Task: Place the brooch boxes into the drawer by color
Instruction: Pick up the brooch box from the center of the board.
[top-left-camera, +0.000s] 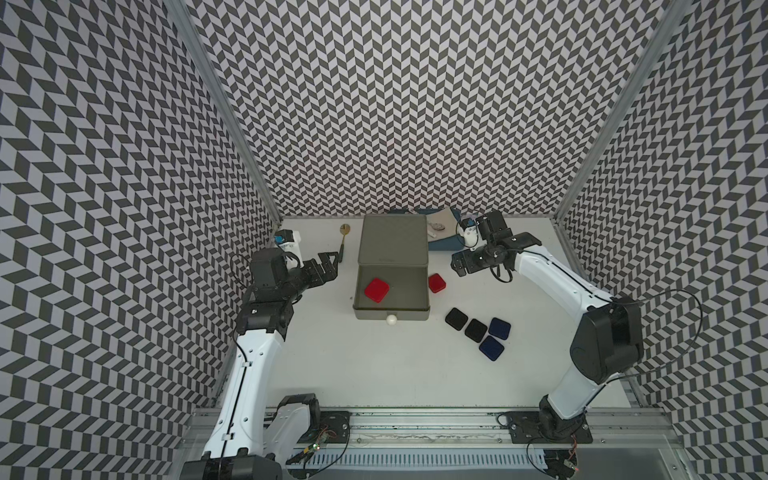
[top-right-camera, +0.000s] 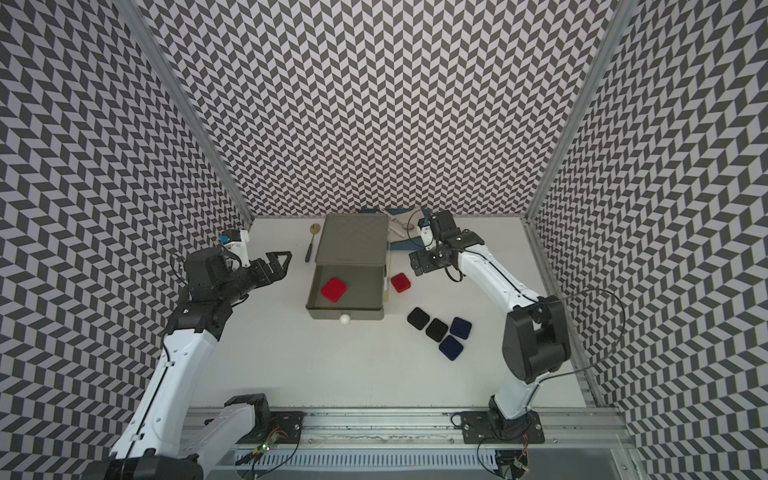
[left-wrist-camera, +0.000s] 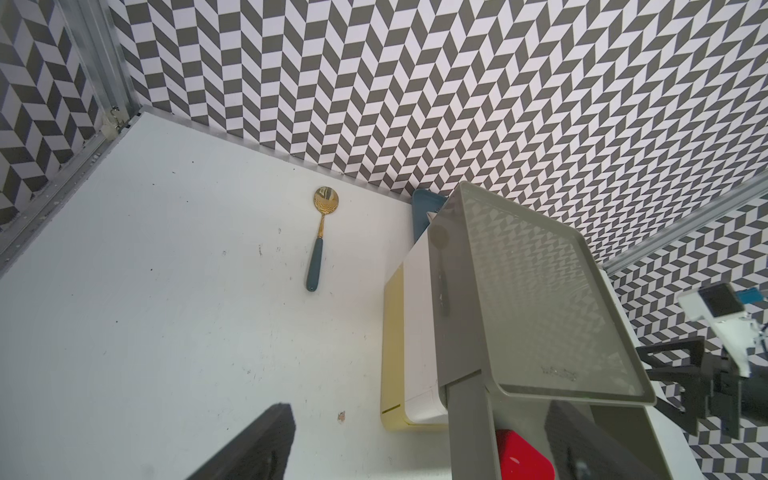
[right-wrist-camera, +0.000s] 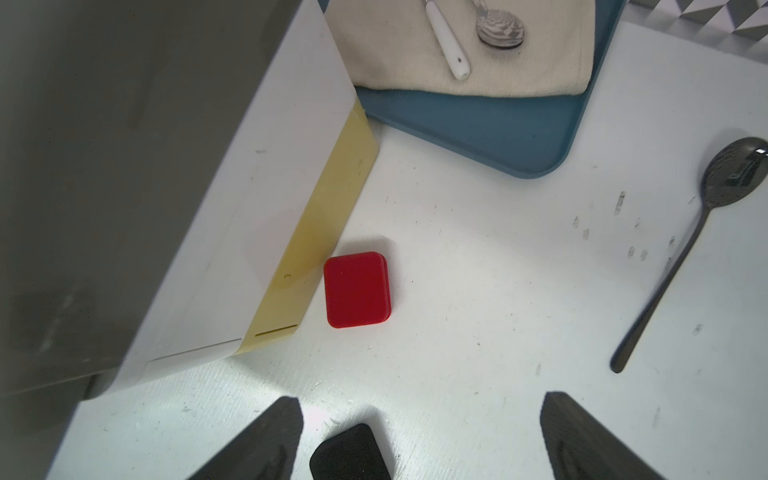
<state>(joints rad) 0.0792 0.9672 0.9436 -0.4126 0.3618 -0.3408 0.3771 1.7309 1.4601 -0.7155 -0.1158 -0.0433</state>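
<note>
Right wrist view: the red velvety rounded-square brooch box (right-wrist-camera: 357, 289) lies just beside the three-tier plastic drawer unit (right-wrist-camera: 316, 232). The right gripper (right-wrist-camera: 419, 415) is wide open, empty (left gripper (top-left-camera: 330, 268) likewise). A finger descending drawer-side could strike that wall and skid the box away.

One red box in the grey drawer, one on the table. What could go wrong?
1. The loose red box lies close beside the drawer unit's yellow tier; a jaw of the open right gripper may strike the unit or shove the box.
2. The black boxes and blue boxes lie packed together; grasping one may drag its neighbours.
</note>
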